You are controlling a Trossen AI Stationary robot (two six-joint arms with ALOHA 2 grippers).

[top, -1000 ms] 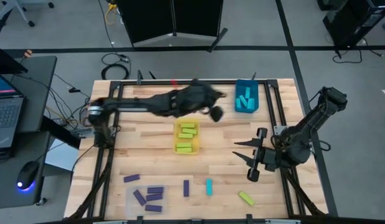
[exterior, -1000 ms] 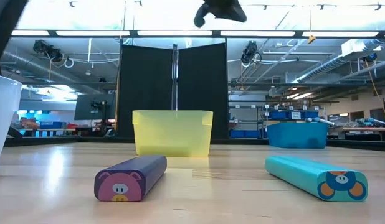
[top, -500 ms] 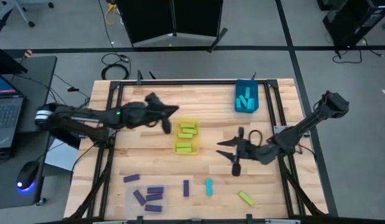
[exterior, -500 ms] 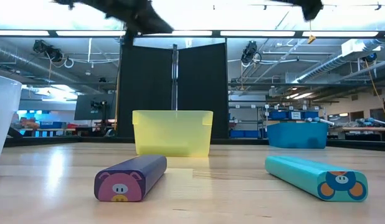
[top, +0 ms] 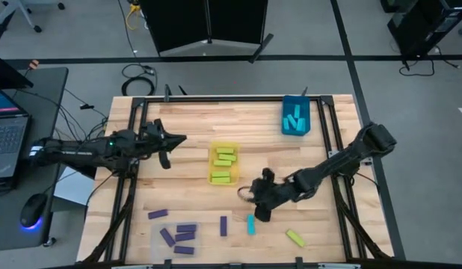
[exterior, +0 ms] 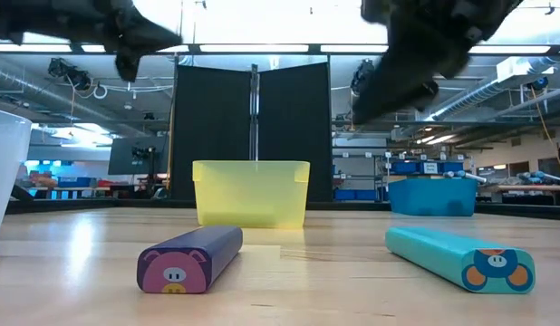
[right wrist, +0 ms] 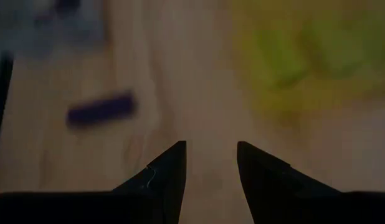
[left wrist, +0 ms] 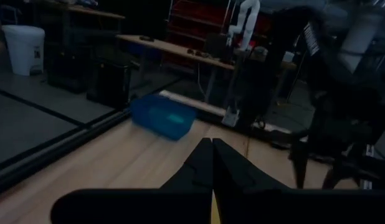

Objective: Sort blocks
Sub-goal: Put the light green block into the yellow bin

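The right gripper (top: 255, 203) hung low over the bench (top: 186, 119), just on the front side of the yellow bin (top: 224, 164), its jaws parted with nothing between them. In its wrist view the two fingers (right wrist: 167, 168) framed bare wood, with a purple block (right wrist: 100, 109) lying off to one side. The nearest loose piece, a cyan block (top: 251, 224), lay just beyond the gripper, farther from the yellow bin, with another purple block (top: 223, 226) right beside it. A yellow-green block (top: 294, 237) sat farther along the front edge, and more purple blocks (top: 175, 235) clustered well away from the yellow bin toward the left front. The yellow bin already held yellow-green pieces, and the blue bin (top: 295, 116) held cyan ones.

The left gripper (top: 168, 142) waited off the yellow bin's left side, jaws shut and empty.

These bars looked light, rigid and smooth, so they would likely skate on the wood if nudged. The sensible hold seemed to be across the narrow width at mid-length, jaws squared to the long sides.
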